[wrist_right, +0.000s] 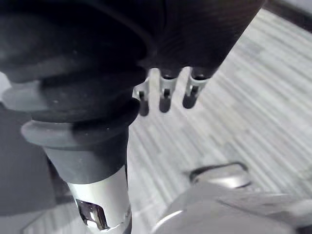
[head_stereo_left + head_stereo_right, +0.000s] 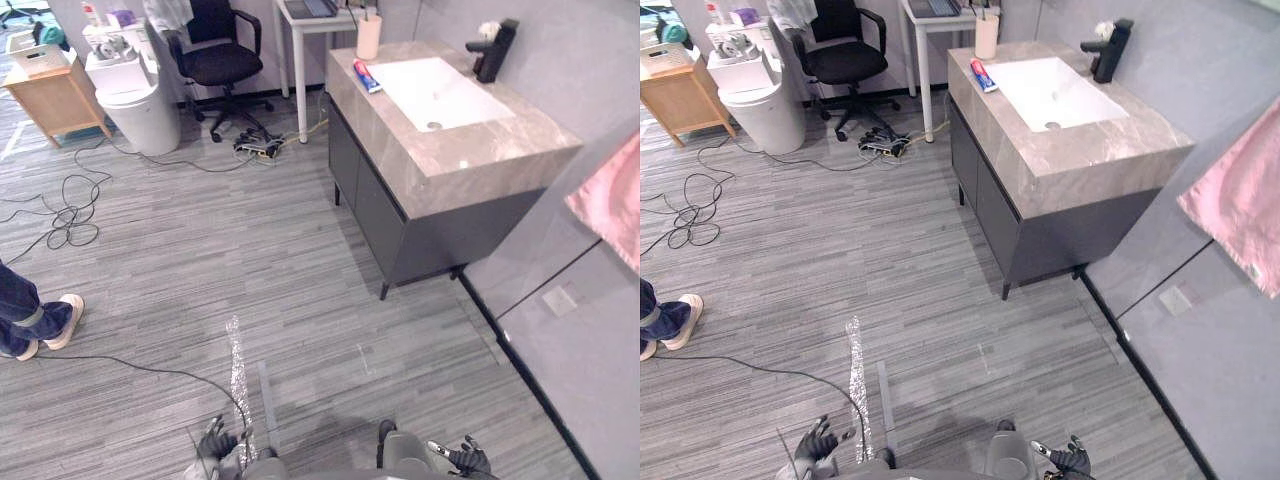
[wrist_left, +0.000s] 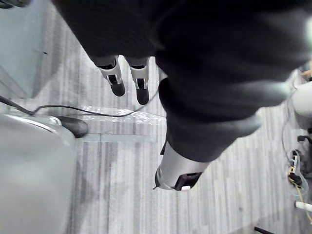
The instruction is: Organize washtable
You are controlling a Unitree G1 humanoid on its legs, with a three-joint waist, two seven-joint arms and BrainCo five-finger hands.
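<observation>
The washtable [image 2: 480, 150] stands at the far right against the wall: a marble top on a dark cabinet. Its white sink [image 2: 435, 90] has a black faucet [image 2: 492, 48] behind it. A beige cup [image 2: 369, 37] stands at the far corner, and a red, white and blue toothpaste tube [image 2: 366, 75] lies beside the basin. My left hand [image 2: 215, 440] and right hand [image 2: 468, 458] hang low at the near edge, well short of the washtable. Both are open and hold nothing, with the left fingers [image 3: 117, 80] and the right fingers [image 1: 165, 95] straight above the floor.
A pink towel [image 2: 610, 200] hangs on the right wall. At the back stand a black office chair [image 2: 220, 55], a white bin [image 2: 140, 105], a wooden cabinet [image 2: 55, 90] and a white table [image 2: 310, 25]. Cables [image 2: 70, 215] lie on the floor. A person's shoes [image 2: 45, 325] are at the left.
</observation>
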